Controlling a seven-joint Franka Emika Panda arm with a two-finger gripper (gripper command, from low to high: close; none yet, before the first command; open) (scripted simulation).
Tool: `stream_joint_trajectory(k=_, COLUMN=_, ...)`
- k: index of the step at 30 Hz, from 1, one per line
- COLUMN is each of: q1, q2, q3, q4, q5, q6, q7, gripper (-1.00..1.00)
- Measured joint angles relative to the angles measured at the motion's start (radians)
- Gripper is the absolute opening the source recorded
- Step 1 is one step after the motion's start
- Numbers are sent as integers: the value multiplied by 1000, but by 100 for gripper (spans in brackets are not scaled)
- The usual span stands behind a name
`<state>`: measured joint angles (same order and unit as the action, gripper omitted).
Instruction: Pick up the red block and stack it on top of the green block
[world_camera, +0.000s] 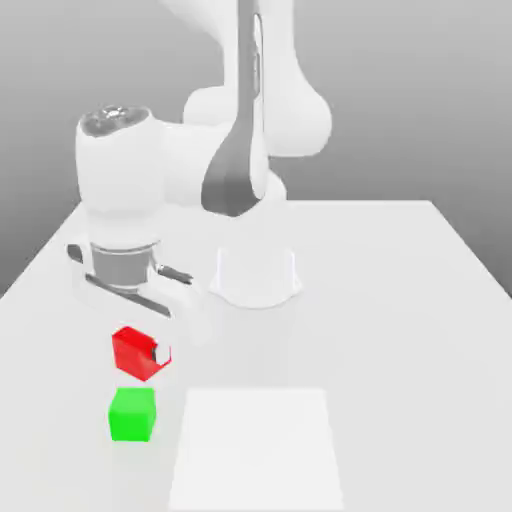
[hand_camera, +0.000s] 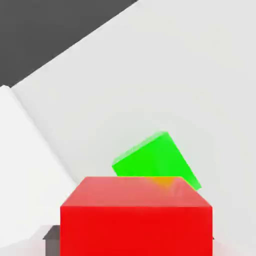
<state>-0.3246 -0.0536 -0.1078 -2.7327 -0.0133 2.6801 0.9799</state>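
With our fingers (world_camera: 150, 352) clamped on the red block (world_camera: 135, 352), held in the air above the green block (world_camera: 132, 415), we should centre it squarely overhead before lowering gently.

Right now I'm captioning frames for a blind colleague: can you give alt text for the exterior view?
A white robot arm's gripper is shut on the red block, held just above the green block on a white table.
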Motion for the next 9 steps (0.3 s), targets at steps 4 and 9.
stream_joint_trajectory(k=4, q1=-15, q2=124, q3=18, q4=10, q5=28, q6=114, q7=-27, gripper=-100)
stream_joint_trajectory(k=9, q1=-21, q2=184, q3=29, q4=13, q5=47, q6=170, q7=-42, gripper=100)
